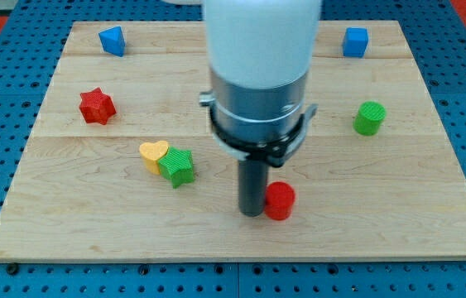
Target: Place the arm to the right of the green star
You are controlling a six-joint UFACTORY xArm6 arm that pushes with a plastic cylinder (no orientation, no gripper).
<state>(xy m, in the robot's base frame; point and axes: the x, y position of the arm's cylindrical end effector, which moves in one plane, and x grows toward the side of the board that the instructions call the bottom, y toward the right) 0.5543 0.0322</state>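
Observation:
The green star [178, 166] lies left of the board's middle, touching a yellow heart [153, 154] on its left. My tip [253, 213] rests on the board to the right of the green star and a little lower, with a gap between them. A red cylinder [280, 200] stands right against the tip's right side. The arm's white and grey body [259, 74] hides the board behind it.
A red star [97, 106] sits at the left. A blue block [112, 40] is at the top left and a blue cube [354, 41] at the top right. A green cylinder [369, 117] stands at the right. The wooden board [431, 232] lies on a blue pegboard.

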